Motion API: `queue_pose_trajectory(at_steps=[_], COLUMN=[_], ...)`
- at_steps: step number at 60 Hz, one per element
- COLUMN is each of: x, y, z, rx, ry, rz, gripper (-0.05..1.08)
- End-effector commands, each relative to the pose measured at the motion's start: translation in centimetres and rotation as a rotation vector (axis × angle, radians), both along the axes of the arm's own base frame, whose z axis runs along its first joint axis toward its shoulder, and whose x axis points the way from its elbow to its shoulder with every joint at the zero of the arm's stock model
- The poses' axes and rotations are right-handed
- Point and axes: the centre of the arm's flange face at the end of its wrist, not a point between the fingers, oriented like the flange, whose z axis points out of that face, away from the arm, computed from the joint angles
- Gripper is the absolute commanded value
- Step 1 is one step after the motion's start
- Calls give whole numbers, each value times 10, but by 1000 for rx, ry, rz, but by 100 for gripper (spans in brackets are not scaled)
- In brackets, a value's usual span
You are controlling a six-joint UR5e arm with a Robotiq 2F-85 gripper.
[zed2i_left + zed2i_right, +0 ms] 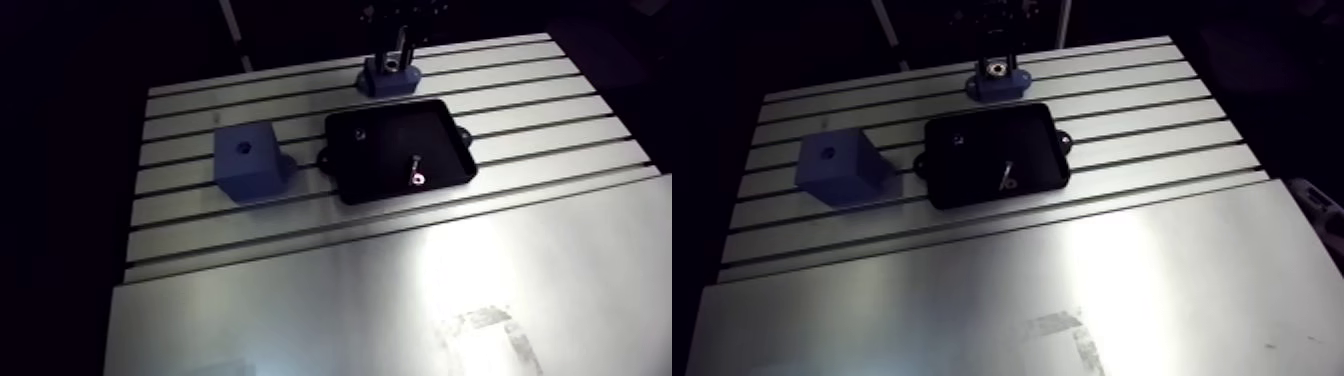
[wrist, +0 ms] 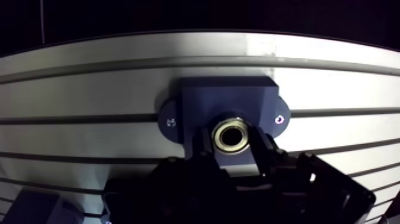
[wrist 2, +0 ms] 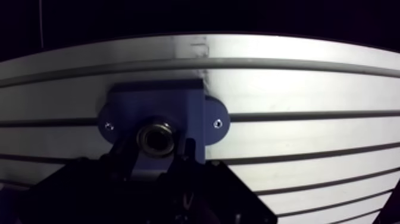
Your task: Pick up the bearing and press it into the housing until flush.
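In the wrist view, the bearing (image 2: 233, 136), a shiny metal ring with a dark middle, seated in the round bore of the blue housing (image 2: 223, 101). Not possible to tell whether flush with the housing face or a little proud of it. Held by the gripper (image 2: 233, 149): one dark finger (image 2: 206, 146) against each side of the ring, no gap visible between finger and metal, so opened only as wide as the bearing and closed upon it. Nothing else in the grasp. On each side of the housing a rounded ear (image 2: 283, 107) with a small screw (image 2: 278, 118), both ears in line with one groove (image 2: 345, 112) of the slotted aluminium table (image 2: 333, 89).

In the arm view, the same housing at the far edge of the table, directly under the gripper. Near it, toward the camera, a black tray (image 1: 390, 150) with a small tab (image 1: 323, 158) on two sides; inside, a small shiny ring-shaped part (image 1: 417, 180) close to the near rim and two more small things (image 1: 362, 135), a bolt beside it and a nut near the far left corner. Beside the tray, near but apart, a blue block (image 1: 247, 163) with a round hole in its top face. Nearest to the camera, a smooth metal plate (image 1: 350, 310), brightly lit.
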Motion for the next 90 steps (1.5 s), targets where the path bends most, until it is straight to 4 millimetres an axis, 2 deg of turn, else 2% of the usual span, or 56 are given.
queue_pose_trajectory(at_steps=[1,2,3,5,7,8,19,28,29,30,31,32,33,34,36,37,38,39,40,41,47,57,81,90], x=[1,1,1,0,0,1,0,-2,-3,-3,-3,-3,-3,-3,-4,-4,-4,-4,-5,-4,-2,-1,-3,-6], y=[0,0,0,0,0,0,0,-2,-1,-1,-1,-1,-1,-1,-1,-1,0,0,1,2,2,1,0,0], z=[-1,0,0,2,2,3,11,36,39,39,43,43,48,48,58,58,64,64,67,68,70,60,22,20], rx=[0,0,0,0,0,0,2,0,3,3,5,5,6,6,12,12,13,13,14,13,6,-3,-13,-7], ry=[-2,-2,-2,1,1,2,16,55,58,58,64,64,69,69,87,87,97,97,101,94,62,25,-21,14], rz=[1,1,1,4,4,4,1,3,3,3,3,3,2,2,3,3,2,2,1,2,9,11,8,9], gripper=[49,33,33,12,12,2,0,2,10,10,27,27,45,45,78,78,95,95,105,107,108,108,108,108])
